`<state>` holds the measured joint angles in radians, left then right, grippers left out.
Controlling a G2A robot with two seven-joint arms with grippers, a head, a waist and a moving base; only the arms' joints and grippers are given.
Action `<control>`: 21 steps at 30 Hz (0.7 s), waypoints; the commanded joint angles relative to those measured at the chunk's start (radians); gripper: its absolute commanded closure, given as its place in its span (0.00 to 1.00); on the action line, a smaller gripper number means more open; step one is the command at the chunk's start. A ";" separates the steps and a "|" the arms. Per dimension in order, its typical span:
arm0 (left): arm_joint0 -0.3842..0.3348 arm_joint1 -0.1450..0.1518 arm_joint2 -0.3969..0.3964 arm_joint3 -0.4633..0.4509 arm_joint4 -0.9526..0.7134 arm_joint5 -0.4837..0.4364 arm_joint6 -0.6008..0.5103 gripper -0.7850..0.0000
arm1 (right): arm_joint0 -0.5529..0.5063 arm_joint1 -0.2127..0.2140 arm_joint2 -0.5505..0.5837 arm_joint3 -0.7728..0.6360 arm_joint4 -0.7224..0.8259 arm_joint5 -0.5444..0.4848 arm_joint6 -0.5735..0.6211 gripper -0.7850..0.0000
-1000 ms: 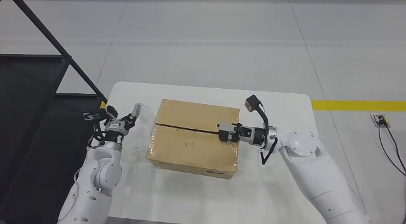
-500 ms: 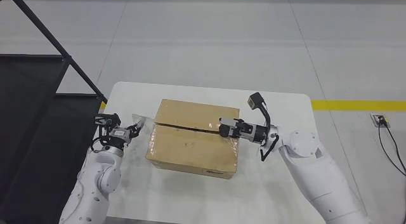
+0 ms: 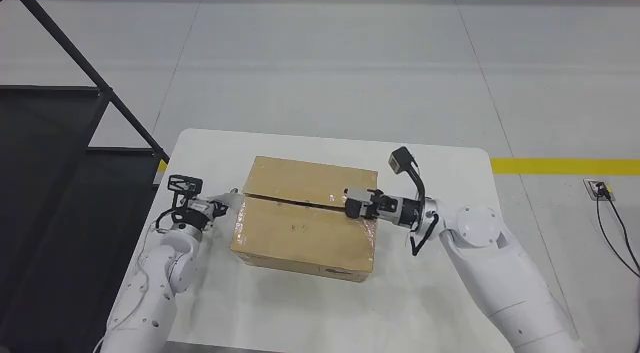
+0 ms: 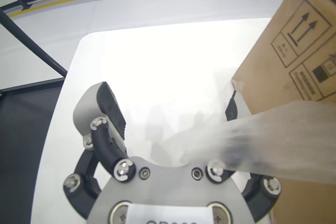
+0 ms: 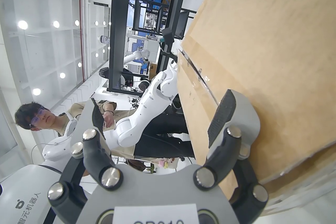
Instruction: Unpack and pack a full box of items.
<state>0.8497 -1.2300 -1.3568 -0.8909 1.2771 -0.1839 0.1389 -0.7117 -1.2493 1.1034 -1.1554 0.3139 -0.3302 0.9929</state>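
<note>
One brown cardboard box (image 3: 305, 218), flaps shut; one clear tape strip (image 4: 265, 130) at its side; left claw (image 4: 168, 96) and right claw (image 5: 160, 101) both spread open

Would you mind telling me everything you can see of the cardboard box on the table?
The cardboard box is plain brown board, sitting flat on the white table. Its two top flaps are closed, meeting at a dark seam. One side carries printed handling symbols. A clear tape strip runs from that end across the open left gripper. The open right gripper sits over the seam's other end.
</note>
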 commanded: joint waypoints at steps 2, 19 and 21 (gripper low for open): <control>-0.025 -0.011 0.006 0.035 -0.041 0.044 0.016 0.00 | -0.003 0.001 0.001 -0.004 -0.001 0.002 0.000 0.00; 0.072 -0.008 -0.082 -0.186 -0.171 0.120 0.086 0.00 | 0.023 -0.010 -0.024 0.036 -0.017 0.039 -0.081 0.00; 0.090 -0.007 -0.091 -0.224 -0.181 0.127 0.077 0.00 | 0.024 -0.011 -0.027 0.039 -0.028 0.053 -0.098 0.00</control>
<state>0.9306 -1.2378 -1.4441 -1.0955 1.1008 -0.0591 0.2204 -0.6882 -1.2596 1.0772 -1.1178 0.2906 -0.2837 0.9020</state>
